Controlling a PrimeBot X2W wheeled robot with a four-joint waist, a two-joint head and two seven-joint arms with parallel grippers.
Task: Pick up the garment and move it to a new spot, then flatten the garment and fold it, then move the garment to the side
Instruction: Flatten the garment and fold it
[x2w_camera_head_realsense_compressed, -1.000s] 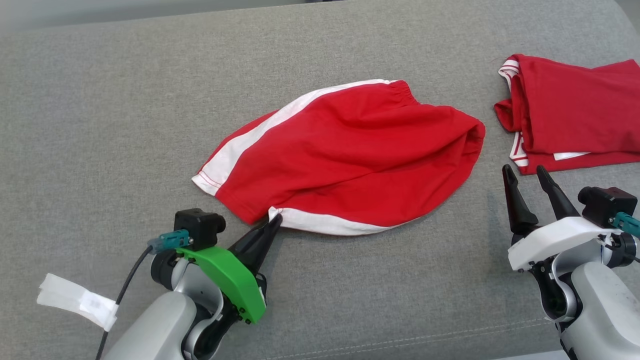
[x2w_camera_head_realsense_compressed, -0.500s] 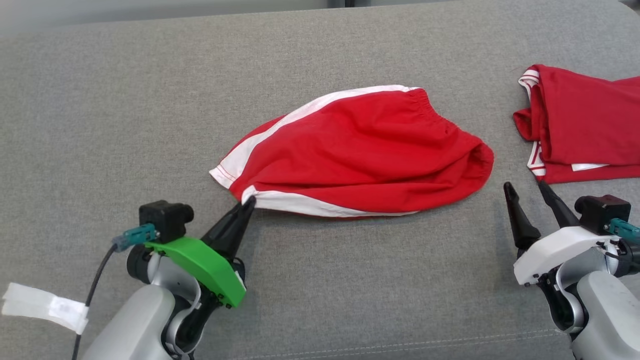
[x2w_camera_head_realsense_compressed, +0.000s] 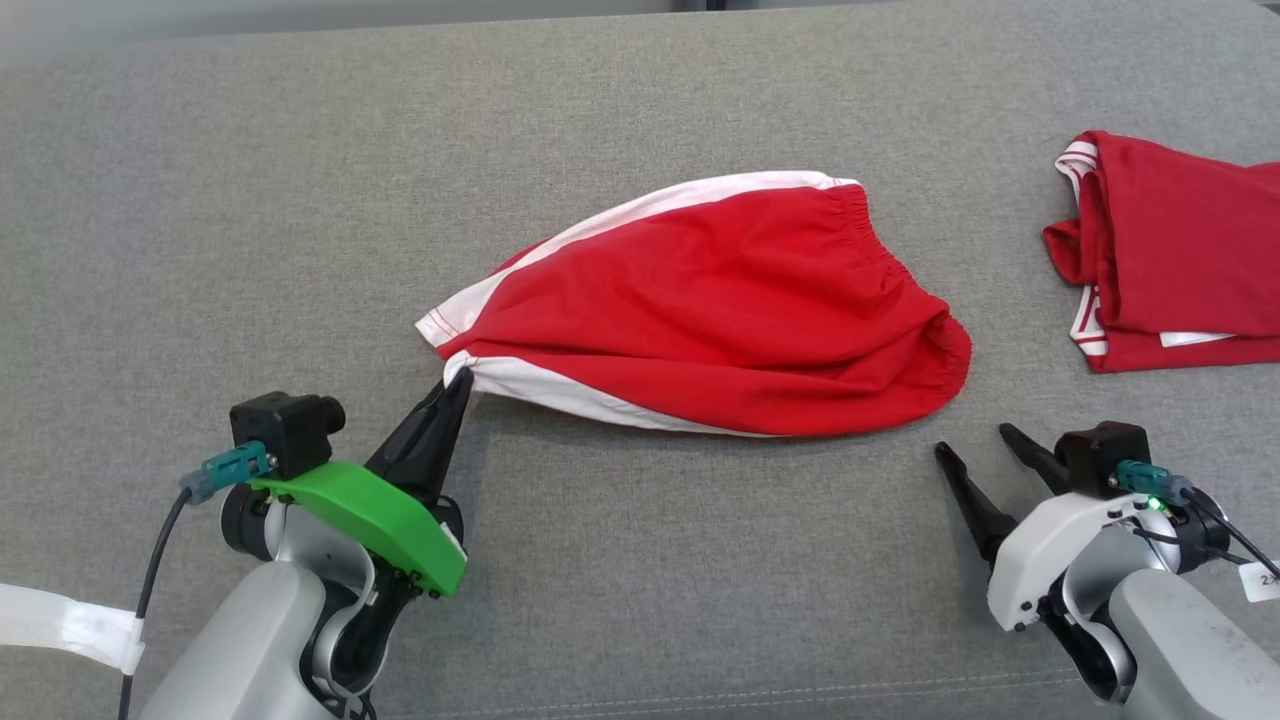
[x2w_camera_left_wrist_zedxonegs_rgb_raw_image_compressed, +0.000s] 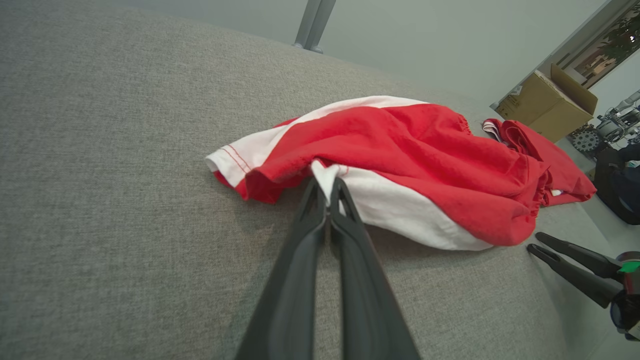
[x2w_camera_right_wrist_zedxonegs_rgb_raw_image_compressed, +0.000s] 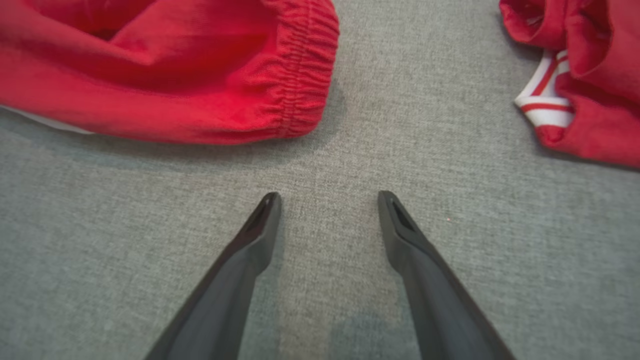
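Note:
The garment (x2w_camera_head_realsense_compressed: 740, 310) is a pair of red shorts with white side stripes, lying loosely bunched in the middle of the grey cushion. My left gripper (x2w_camera_head_realsense_compressed: 460, 378) is shut on the white hem corner at the shorts' near left end; the left wrist view shows that white corner (x2w_camera_left_wrist_zedxonegs_rgb_raw_image_compressed: 325, 175) pinched between the two fingers (x2w_camera_left_wrist_zedxonegs_rgb_raw_image_compressed: 327, 197). My right gripper (x2w_camera_head_realsense_compressed: 970, 440) stands open just off the elastic waistband end (x2w_camera_right_wrist_zedxonegs_rgb_raw_image_compressed: 305, 70) of the shorts, its fingers (x2w_camera_right_wrist_zedxonegs_rgb_raw_image_compressed: 265, 210) low over bare fabric and holding nothing.
A second red garment (x2w_camera_head_realsense_compressed: 1180, 270) with striped white trim lies folded at the right edge of the cushion (x2w_camera_head_realsense_compressed: 250, 200). A white tag (x2w_camera_head_realsense_compressed: 60, 625) hangs by my left arm. A cardboard box (x2w_camera_left_wrist_zedxonegs_rgb_raw_image_compressed: 547, 102) stands on the floor beyond the cushion.
My left gripper has pulled the hem corner to the left, bringing it closer to the other hem corner. The right gripper has dropped lower and tilted toward the waistband. The camera has shifted too.

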